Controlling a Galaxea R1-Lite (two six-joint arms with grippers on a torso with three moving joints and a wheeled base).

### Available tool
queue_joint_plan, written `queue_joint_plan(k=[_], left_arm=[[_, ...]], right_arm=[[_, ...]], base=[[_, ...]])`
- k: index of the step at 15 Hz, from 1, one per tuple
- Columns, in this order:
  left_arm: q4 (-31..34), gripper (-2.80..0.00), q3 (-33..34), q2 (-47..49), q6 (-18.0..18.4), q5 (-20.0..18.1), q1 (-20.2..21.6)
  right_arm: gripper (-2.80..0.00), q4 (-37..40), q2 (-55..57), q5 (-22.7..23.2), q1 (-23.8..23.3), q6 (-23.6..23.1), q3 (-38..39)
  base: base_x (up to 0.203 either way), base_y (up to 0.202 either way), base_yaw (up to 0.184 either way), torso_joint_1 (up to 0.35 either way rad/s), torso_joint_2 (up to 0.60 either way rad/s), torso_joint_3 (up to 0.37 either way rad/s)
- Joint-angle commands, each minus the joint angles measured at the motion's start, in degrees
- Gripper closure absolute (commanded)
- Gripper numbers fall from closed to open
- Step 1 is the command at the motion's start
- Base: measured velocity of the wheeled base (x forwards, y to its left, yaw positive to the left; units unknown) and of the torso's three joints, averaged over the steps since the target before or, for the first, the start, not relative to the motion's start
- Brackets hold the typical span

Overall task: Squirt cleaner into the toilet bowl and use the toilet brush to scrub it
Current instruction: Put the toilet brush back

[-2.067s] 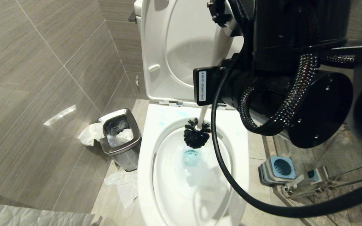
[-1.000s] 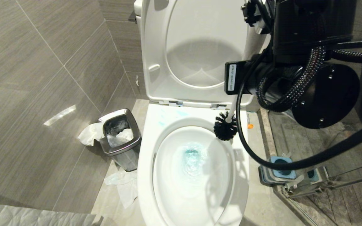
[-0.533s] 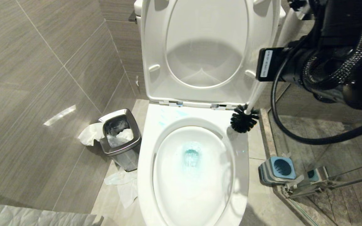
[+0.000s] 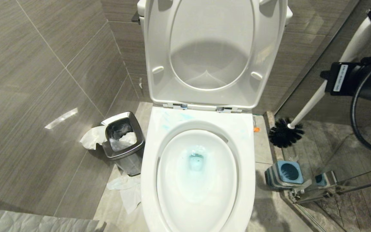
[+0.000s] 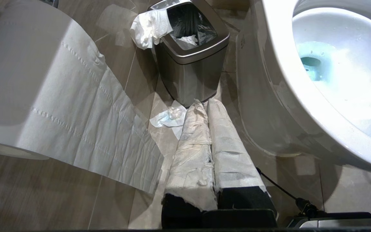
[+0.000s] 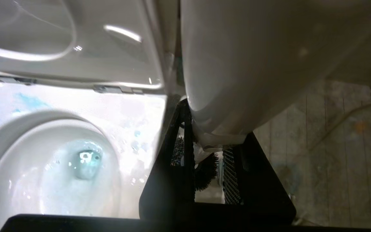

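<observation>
At the head view's right edge, the right gripper (image 6: pixel 209 151) clamps the slim white-handled, dark-bristled toilet brush (image 4: pixel 286 133), hanging above the floor right of the white ceramic toilet bowl (image 4: pixel 246 180); the left gripper (image 5: pixel 204 111) sits closed.

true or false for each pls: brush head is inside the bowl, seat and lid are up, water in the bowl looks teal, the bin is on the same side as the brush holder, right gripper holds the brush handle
1. The toilet brush head is inside the toilet bowl. False: it hangs over the floor beside the bowl, above the blue holder.
2. Seat and lid are up. True.
3. The water looks teal. True.
4. The steel bin is on the holder's side. False: they stand on opposite sides of the bowl.
5. The right gripper holds the brush handle. True.
</observation>
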Motion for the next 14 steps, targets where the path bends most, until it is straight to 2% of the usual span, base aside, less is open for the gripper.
queue_joint_plan(k=[1, 5, 10, 14], left_arm=[[0.0, 0.0, 0.0, 0.1, 0.0, 0.0, 0.0], [0.0, 0.0, 0.0, 0.1, 0.0, 0.0, 0.0], [0.0, 0.0, 0.0, 0.1, 0.0, 0.0, 0.0], [0.0, 0.0, 0.0, 0.1, 0.0, 0.0, 0.0]], right_arm=[[0.0, -0.3, -4.6, 4.3, -6.7, 0.1, 5.0], [0.0, -3.8, -5.6, 12.3, -19.7, 0.3, 14.8], [0.0, -25.8, 2.5, 14.1, -25.4, 0.1, 25.3], [0.0, -33.3, 10.0, 15.4, -28.3, 0.4, 28.8]], base=[[0.0, 0.0, 0.0, 0.0, 0.0, 0.0], [0.0, 0.0, 0.0, 0.0, 0.0, 0.0], [0.0, 0.0, 0.0, 0.0, 0.0, 0.0], [0.0, 0.0, 0.0, 0.0, 0.0, 0.0]])
